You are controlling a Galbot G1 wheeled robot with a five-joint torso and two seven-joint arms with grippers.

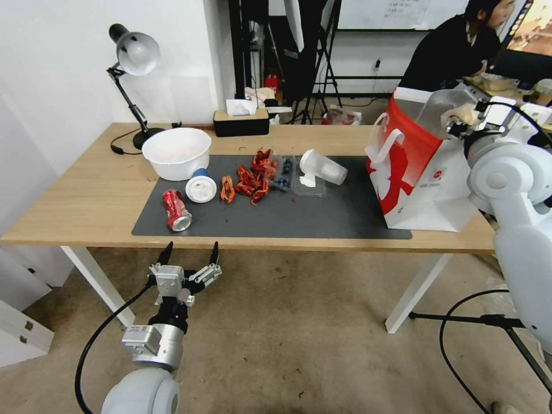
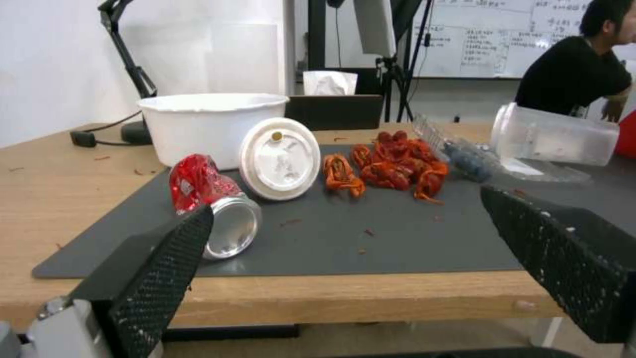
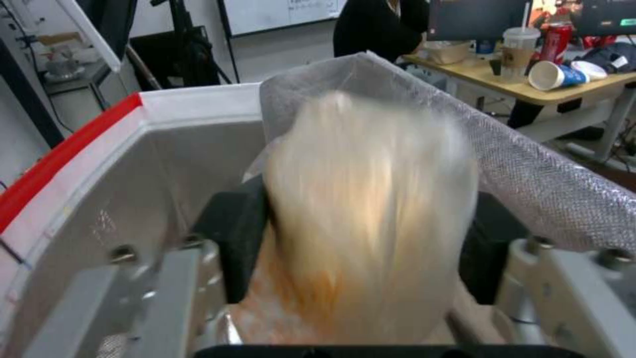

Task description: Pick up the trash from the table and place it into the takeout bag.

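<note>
Beyond our wide-open left gripper (image 1: 191, 253), the table (image 1: 75, 195) holds a can (image 1: 176, 210); our right gripper (image 3: 361, 248), above the bag (image 1: 420, 172), is letting go of a beige lump (image 3: 364, 219).

Head view — we look forward and down from above the table (image 1: 75, 213), taking in its full length, with the takeout bag (image 1: 422, 172) at our right.

Left wrist view sits low, just off the table's near edge, facing level across the dark mat (image 2: 371, 238) toward the far wall (close to the red soda can (image 2: 212, 199)). Can (image 1: 176, 210) and mat (image 1: 322, 213) are shared with the head view.

Right wrist view — very near, aimed down into the bag's mouth (image 3: 86, 164).
</note>
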